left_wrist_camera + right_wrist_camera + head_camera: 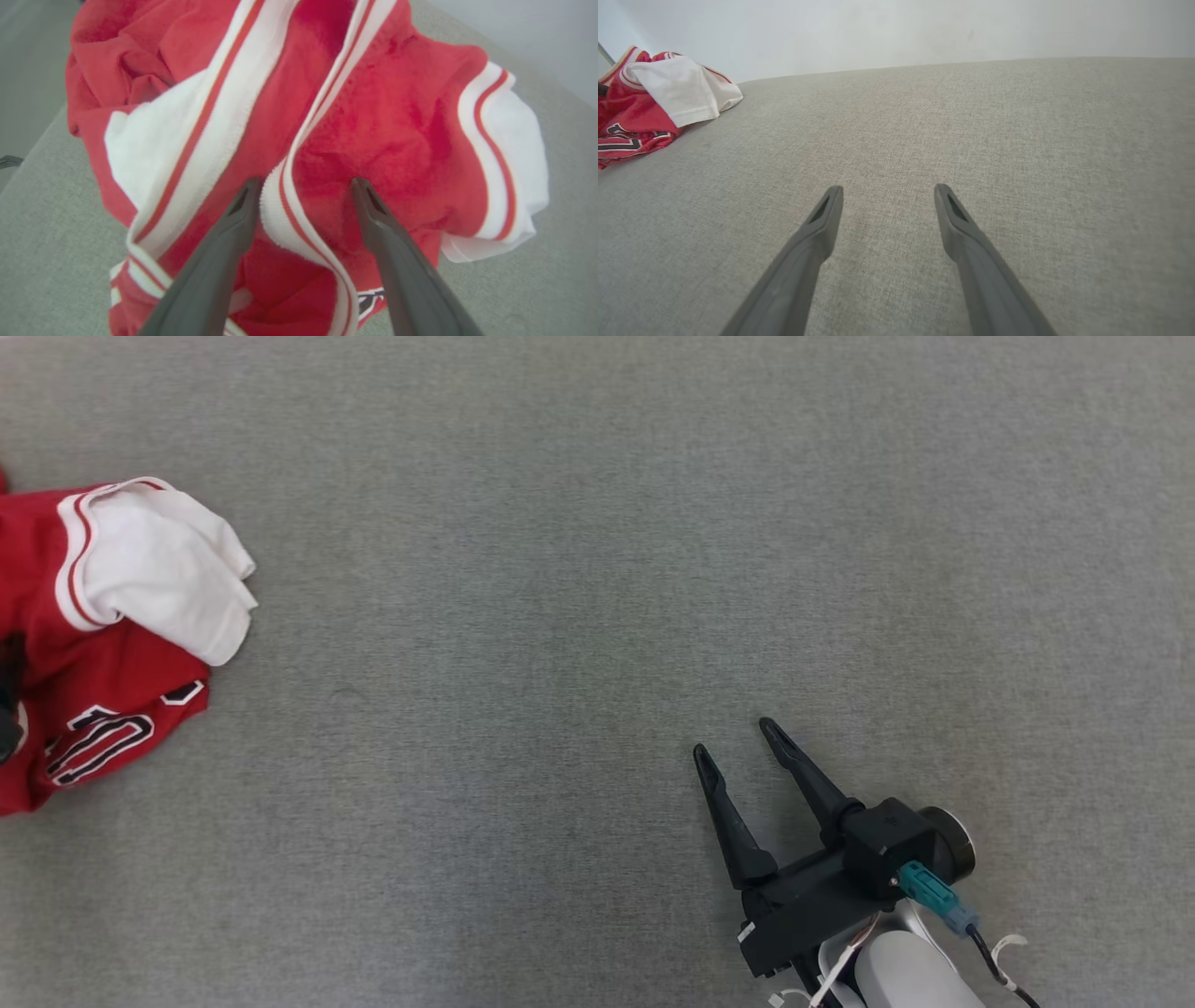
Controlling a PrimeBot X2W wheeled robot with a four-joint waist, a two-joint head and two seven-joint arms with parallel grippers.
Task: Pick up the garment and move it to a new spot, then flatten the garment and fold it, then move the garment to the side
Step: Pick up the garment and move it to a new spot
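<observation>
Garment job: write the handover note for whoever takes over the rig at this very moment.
Left gripper: open, jaws astride a striped trim fold of the garment; not closed on it.
Right gripper: open, over the bare grey surface, apart from the garment.
Garment: crumpled heap at the robot's far left.
Done: nothing visible.
To do: grasp, move, flatten, fold, set aside.
</observation>
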